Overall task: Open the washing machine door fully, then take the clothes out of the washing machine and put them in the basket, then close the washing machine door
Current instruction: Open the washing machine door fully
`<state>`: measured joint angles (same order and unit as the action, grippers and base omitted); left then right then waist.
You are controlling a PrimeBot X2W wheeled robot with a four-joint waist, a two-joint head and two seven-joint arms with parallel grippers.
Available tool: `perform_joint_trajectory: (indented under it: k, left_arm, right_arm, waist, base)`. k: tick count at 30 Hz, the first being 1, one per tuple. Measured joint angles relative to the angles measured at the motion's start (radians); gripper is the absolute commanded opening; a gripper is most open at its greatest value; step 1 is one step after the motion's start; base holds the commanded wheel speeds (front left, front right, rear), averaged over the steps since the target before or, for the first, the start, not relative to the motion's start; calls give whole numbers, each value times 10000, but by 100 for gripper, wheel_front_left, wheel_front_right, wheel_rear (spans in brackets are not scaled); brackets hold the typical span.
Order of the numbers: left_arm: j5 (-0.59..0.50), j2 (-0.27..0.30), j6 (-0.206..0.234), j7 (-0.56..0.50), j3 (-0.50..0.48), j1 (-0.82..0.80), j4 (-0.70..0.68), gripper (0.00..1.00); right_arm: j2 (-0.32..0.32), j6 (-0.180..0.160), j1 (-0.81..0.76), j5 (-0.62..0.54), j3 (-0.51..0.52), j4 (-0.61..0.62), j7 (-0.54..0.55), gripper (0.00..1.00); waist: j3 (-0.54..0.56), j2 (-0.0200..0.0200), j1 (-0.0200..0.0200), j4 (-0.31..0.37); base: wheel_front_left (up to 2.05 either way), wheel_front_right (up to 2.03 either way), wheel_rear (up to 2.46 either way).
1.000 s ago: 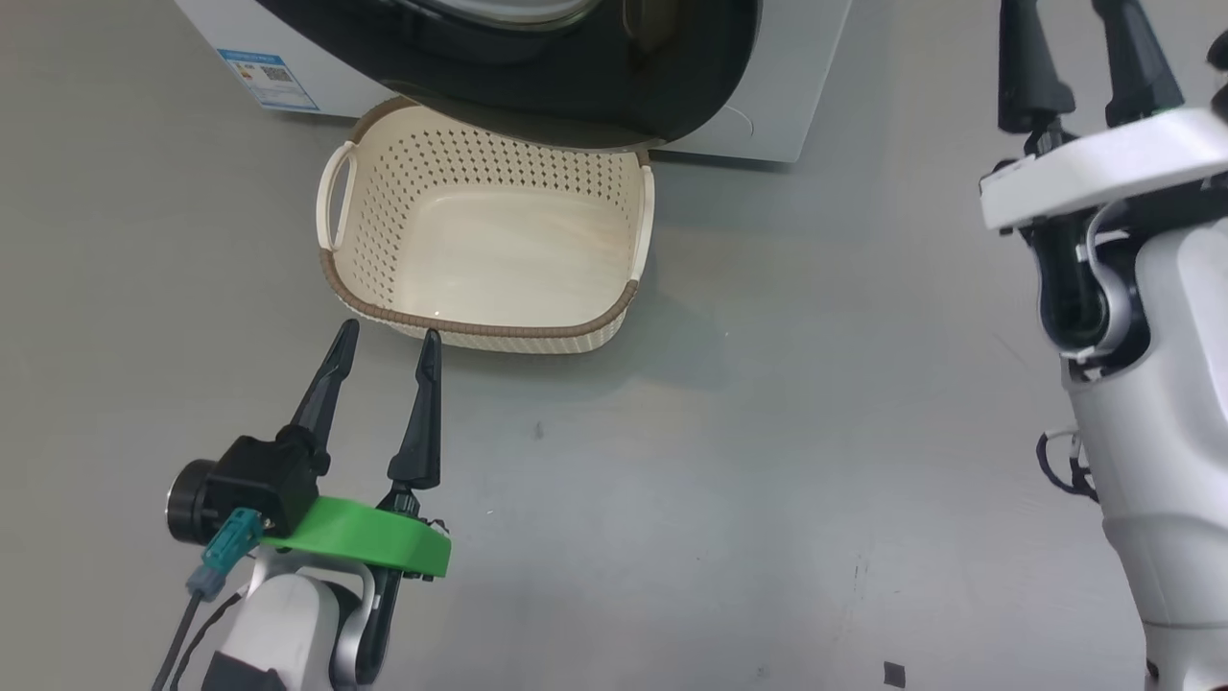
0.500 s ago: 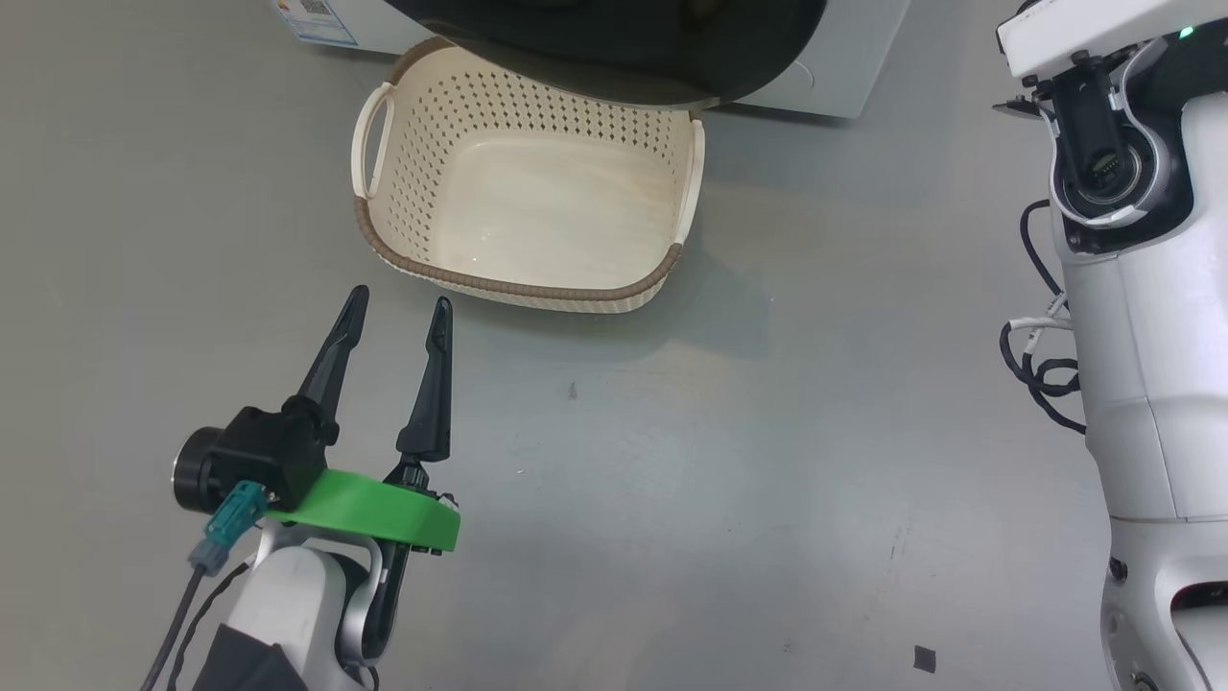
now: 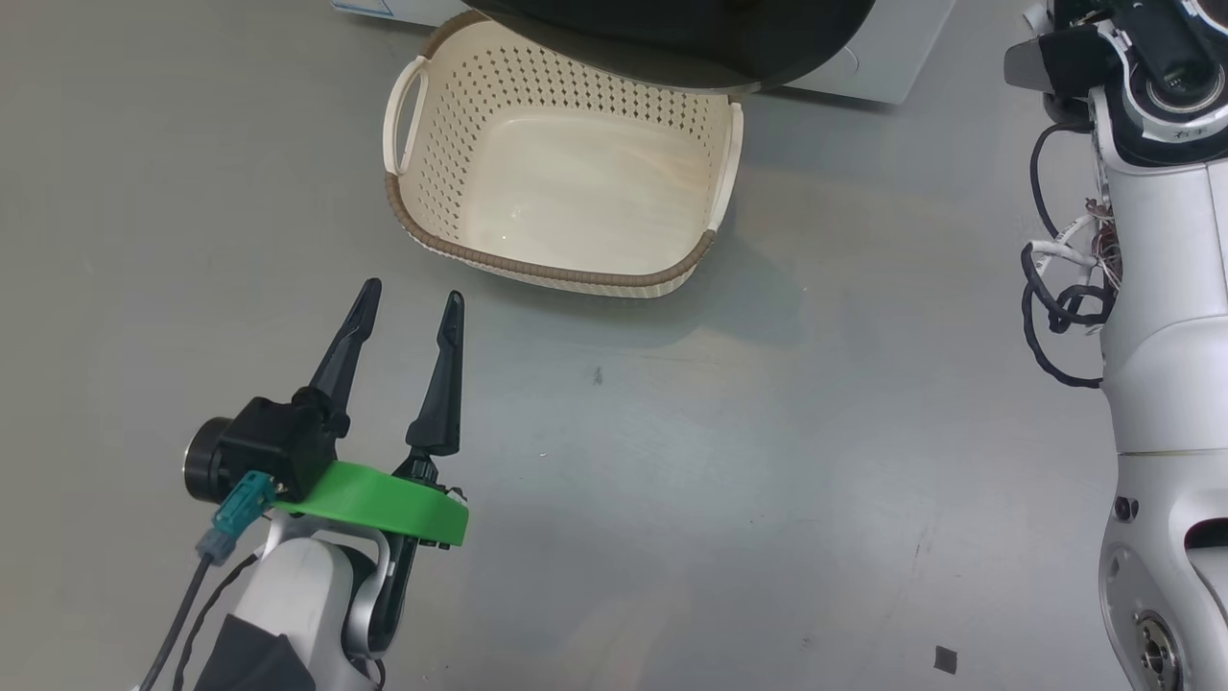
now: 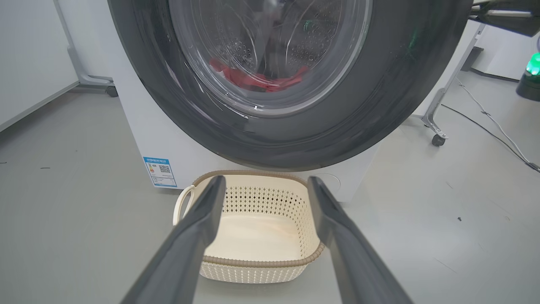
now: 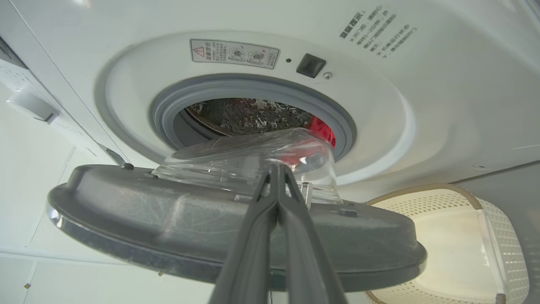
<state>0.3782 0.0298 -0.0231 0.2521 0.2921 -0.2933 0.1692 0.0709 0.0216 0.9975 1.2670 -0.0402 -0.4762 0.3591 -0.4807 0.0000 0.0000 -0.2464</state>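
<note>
Washing machine point(image 3: 892, 82): white front-loader at the far edge of the grey floor point(image 3: 767, 432), blue sticker point(image 4: 160, 171) low on its left front. Door point(image 5: 168, 219): swung part-way out from the opening, glossy black rim toward the robot, grey inner face and clear glass bowl toward the drum; the grey gasket point(image 5: 253, 84) stands uncovered behind it. Clothes point(image 5: 321, 126): red fabric lying inside the steel drum, seen past the gasket's right side and, in the left wrist view, through the door glass. Basket point(image 3: 537, 264): cream, perforated, brown rim, on the floor just before the machine, its far side beneath the door; nothing lies in it. Left gripper point(image 3: 413, 290): near left, above the floor, fingers spread wide and holding nothing, pointing toward the basket's near left corner, apart from it. Right gripper point(image 5: 275, 169): raised at the far right, fingers pressed together with nothing seen between them, tips at the door's inner face by the foot of the glass bowl; whether they touch it cannot be told. Right forearm point(image 3: 1161, 288): pale, with loose black cables, along the right edge of the head view.
</note>
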Motion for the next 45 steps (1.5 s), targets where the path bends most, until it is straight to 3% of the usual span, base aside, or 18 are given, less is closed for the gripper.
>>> perform_joint_trajectory:
  k: [19, 31, 45]
  left_arm:
    - [0, -2, 2, 0, 174, -3, 111, 100]
    - [2, -2, 2, 0, 268, -57, 142, 100]
    - [58, -4, 13, 0, 311, -123, 278, 100]
  right_arm:
    - [17, -1051, 822, 1910, 2, -1139, 1987, 0]
    - [102, -1298, 966, 3241, -184, -1609, 2708, 0]
    - [84, -1390, 665, 3570, -1183, -2320, 3685, 0]
  waist:
    - [27, 0, 0, -200]
    - [46, 0, 0, -301]
    - [561, 0, 0, -455]
  base:
    - [0, 0, 0]
    - [0, 0, 0]
    - [0, 0, 0]
